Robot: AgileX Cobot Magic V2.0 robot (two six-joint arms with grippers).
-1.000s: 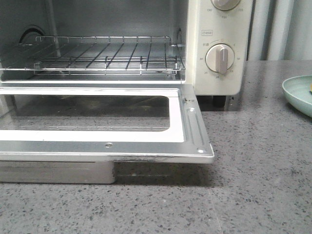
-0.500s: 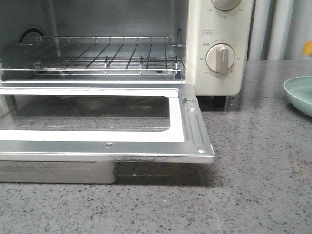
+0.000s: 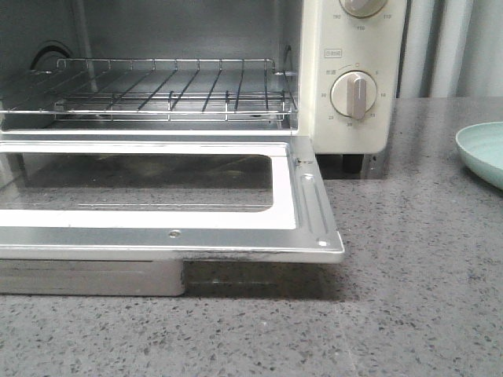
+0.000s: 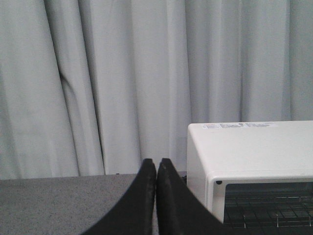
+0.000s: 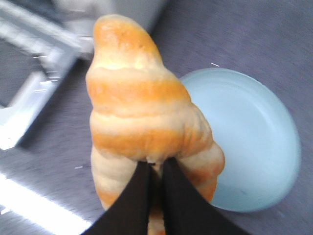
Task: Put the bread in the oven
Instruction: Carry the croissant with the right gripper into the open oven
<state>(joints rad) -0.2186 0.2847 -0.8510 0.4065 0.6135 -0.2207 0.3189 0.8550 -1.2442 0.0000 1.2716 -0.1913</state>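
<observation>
- My right gripper point(image 5: 155, 169) has its black fingers pinched on the golden-orange croissant-shaped bread roll with cream ridges point(image 5: 142, 112), held up in the air over the pale mint-green round plate point(image 5: 254, 142).
- The plate sits on the dark grey speckled countertop point(image 3: 416, 259), off to the right of the oven and well apart from it.
- The cream-white countertop toaster oven with beige round knobs point(image 3: 357, 94) has its glass-windowed door point(image 3: 157, 188) folded all the way down, flat and open toward me.
- The wire rack point(image 3: 169, 90) inside is bare.
- My left gripper point(image 4: 156, 169) has its fingers pressed together on nothing, hanging beside the oven's top corner with grey curtains point(image 4: 98, 73) behind.
</observation>
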